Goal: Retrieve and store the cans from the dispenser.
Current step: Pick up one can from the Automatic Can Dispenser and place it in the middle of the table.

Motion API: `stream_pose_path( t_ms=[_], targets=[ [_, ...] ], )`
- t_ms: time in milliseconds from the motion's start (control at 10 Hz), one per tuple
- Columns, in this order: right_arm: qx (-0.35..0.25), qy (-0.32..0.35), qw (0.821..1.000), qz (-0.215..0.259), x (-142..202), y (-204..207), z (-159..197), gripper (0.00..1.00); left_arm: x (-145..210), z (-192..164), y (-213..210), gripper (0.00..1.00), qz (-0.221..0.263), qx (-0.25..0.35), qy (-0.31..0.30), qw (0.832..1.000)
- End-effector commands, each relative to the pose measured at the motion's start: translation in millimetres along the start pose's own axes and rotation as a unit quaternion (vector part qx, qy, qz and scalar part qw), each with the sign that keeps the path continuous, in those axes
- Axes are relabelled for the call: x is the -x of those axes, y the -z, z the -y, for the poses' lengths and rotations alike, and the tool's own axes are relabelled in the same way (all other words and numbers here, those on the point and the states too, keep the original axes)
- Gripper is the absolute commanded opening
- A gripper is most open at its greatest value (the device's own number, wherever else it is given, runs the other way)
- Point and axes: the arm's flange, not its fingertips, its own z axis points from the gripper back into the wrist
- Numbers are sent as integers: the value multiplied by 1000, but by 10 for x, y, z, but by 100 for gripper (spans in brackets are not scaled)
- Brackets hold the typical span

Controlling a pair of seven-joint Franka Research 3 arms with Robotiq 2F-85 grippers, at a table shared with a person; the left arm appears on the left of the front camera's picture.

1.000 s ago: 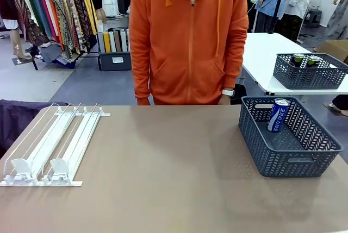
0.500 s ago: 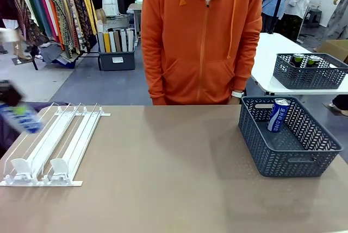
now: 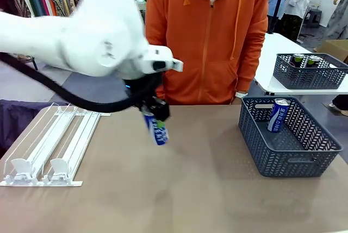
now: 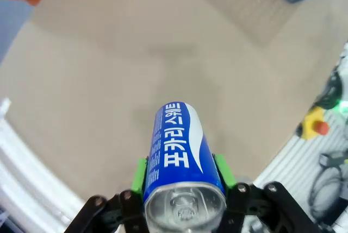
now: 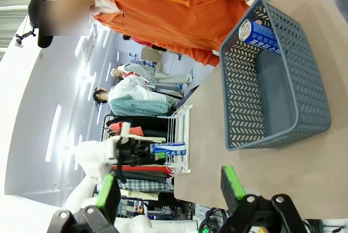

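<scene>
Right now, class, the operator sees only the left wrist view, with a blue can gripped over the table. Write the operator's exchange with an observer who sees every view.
Operator: My left gripper holds a blue can. What's in the basket?
Observer: A second blue can leans inside the grey basket.
Operator: And the dispenser?
Observer: The dispenser has no cans in its lanes.
Operator: The right gripper?
Observer: The right gripper is open, holding nothing.
</scene>
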Motion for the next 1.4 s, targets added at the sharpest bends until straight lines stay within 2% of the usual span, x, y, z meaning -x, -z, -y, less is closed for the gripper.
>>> stream_pose_path(
  t_ms=[0, 200, 500, 900, 1200, 1300],
  targets=[
    [-13, -13, 1000, 8, -32, 6, -26, 100, -252, -4, 189, 0, -10, -27, -26, 999],
    [-13, -13, 1000, 8, -32, 6, -26, 100, -203, 148, 529, 0, -16, -35, -36, 999],
    [-13, -13, 1000, 8, -32, 6, -26, 100, -173, 256, 885, 0, -39, -43, -8, 998],
    [-13, -13, 1000, 8, -32, 6, -26, 100, -153, 301, 1065, 0, -28, -42, 36, 998],
    [-13, -13, 1000, 8, -32, 6, -26, 100, -158, 284, 1162, 0, -42, -39, 36, 998],
    [-13, -13, 1000, 8, -32, 6, -26, 100, -173, 271, 1152, 18, -40, -41, 34, 998]
  ],
)
